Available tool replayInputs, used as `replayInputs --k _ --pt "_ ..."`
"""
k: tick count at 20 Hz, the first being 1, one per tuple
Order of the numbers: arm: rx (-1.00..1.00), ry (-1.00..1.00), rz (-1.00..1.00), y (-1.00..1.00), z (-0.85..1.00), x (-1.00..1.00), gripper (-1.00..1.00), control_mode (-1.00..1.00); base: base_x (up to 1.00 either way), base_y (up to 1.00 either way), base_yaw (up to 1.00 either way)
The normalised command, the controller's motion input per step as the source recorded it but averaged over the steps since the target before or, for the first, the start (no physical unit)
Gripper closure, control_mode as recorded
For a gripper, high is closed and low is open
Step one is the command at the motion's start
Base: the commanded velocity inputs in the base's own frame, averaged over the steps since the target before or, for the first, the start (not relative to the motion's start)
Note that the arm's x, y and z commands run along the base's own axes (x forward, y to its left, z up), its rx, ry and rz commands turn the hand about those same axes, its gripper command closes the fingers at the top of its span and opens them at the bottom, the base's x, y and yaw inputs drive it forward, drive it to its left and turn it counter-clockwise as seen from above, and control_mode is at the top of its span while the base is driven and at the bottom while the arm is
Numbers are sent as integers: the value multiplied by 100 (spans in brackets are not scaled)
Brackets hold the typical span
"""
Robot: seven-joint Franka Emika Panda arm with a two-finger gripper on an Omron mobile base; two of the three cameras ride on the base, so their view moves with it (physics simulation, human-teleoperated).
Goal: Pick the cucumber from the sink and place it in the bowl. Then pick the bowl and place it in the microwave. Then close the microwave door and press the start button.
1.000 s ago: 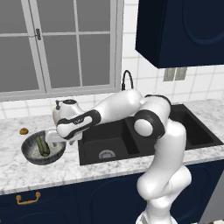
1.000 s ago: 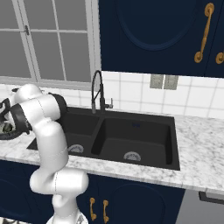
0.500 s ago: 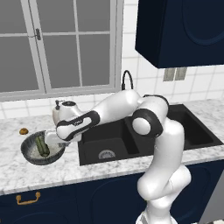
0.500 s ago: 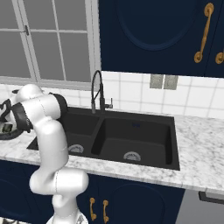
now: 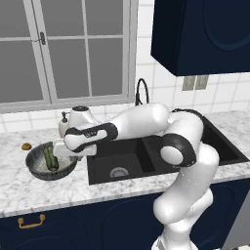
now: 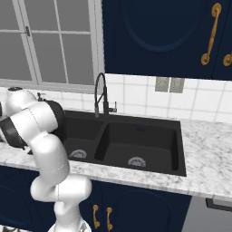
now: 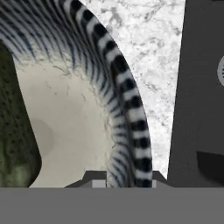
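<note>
Cucumber (image 5: 50, 157) lies inside bowl (image 5: 36, 167) just above counter (image 5: 29, 188) left of sink (image 5: 128, 160). Gripper (image 5: 68, 152) jaws clamped on bowl rim.

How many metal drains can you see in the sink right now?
2: one drain in the left basin of the sink, one drain in the right basin. The arm may hide others.

No legible text, label, brand, number or sign is found on any surface, cabinet, wall plate or object inspected.
</note>
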Motion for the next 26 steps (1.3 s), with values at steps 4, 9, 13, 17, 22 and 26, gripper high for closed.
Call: replayInputs --k 4,9,13,17,22,26 --pt "0 -3 -17 -63 55 -63 100 -100 0 0 0" --pt "0 -7 -14 -73 62 -71 100 -100 0 0 0" --pt "0 0 -31 -82 53 -44 100 -100 0 0 0" --pt "0 0 -37 -86 51 -29 100 -100 0 0 0" --pt "0 0 -41 -89 48 -26 100 -100 0 0 0" --pt "0 1 -44 -95 51 -18 100 -100 0 0 0"
